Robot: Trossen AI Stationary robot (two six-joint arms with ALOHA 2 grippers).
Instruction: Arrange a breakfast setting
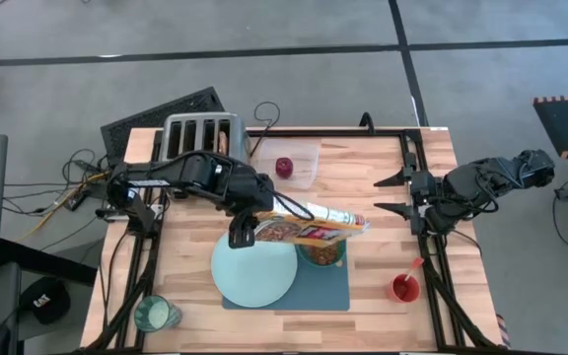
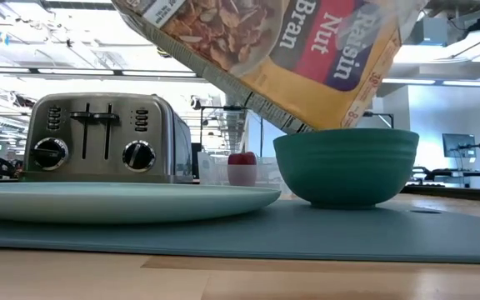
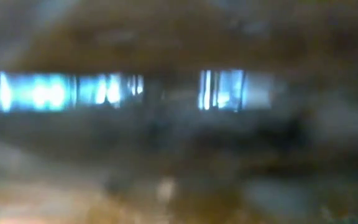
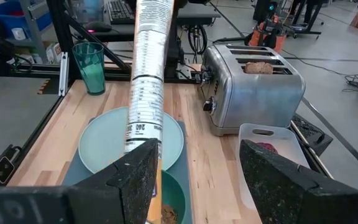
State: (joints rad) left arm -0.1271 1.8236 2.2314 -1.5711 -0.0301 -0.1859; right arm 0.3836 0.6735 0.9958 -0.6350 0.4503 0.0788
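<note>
Between the left gripper's matt dark plastic fingers [image 4: 135, 177], the printed cardboard cereal box [image 4: 146, 81] looks smooth. Beyond them the toaster [image 4: 253, 93] is brushed, shiny metal; the table [image 4: 194, 155] is pale wood; the plate [image 4: 104, 146] is glossy.

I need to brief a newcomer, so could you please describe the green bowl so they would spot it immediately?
Find the slate-blue mat at the table's front middle. The green bowl sits on it beside the pale mint plate, under the tilted Raisin Nut Bran box. It is smaller, deeper and darker than the plate.

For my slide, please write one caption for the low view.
Tilted yellow Raisin Nut Bran cereal box over the green bowl on the slate-blue mat, beside the pale mint plate.
</note>
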